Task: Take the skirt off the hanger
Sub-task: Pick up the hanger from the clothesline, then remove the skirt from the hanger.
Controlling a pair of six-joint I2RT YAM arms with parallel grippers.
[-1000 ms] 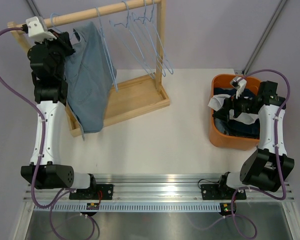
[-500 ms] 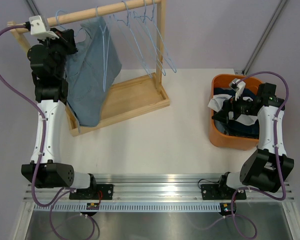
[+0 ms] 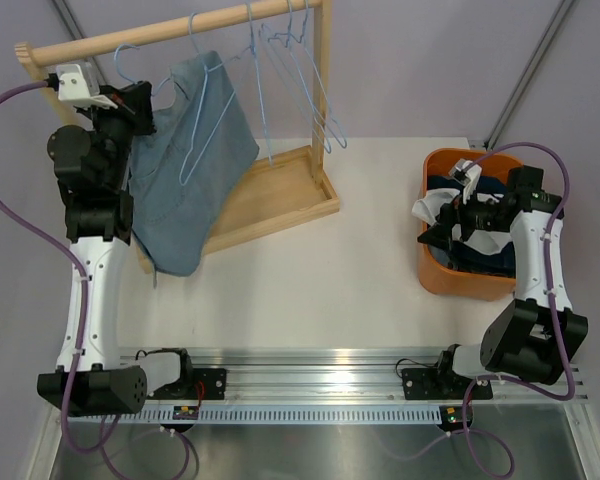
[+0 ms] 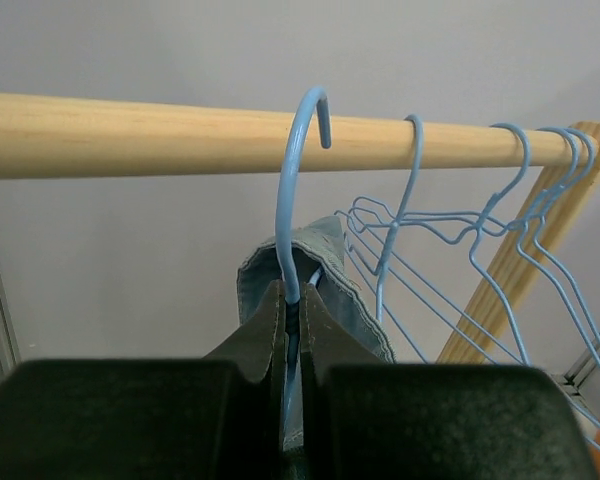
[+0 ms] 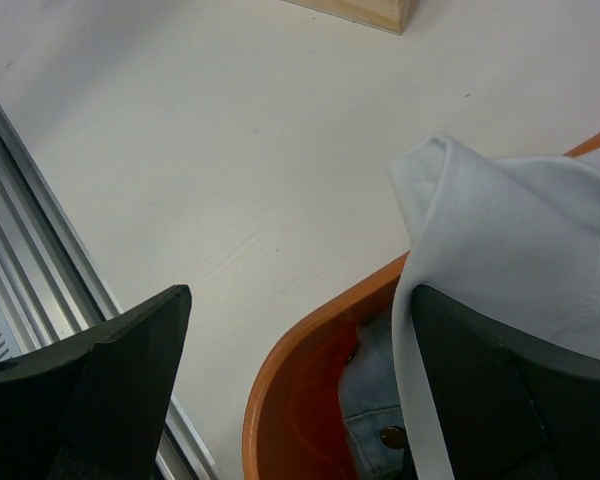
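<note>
Left gripper [image 4: 292, 300] pinched tight on the neck of the blue hanger [image 4: 288, 200], skirt [image 3: 185, 170] draped just below it, wooden rail [image 4: 130, 135] right above, plain grey wall [image 4: 110, 250] behind. Right gripper [image 5: 300, 340] spread wide over the white table [image 3: 330, 260] and the rim of the orange bin [image 5: 290, 390].

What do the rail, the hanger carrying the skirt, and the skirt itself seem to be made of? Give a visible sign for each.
Rail: pale, bare-looking wood; grain streaks show.
Hanger: thin wire, probably metal, with smooth light-blue coating; slim bent hook.
Skirt: matte blue denim-like cloth; soft folds, stitched waistband.
</note>
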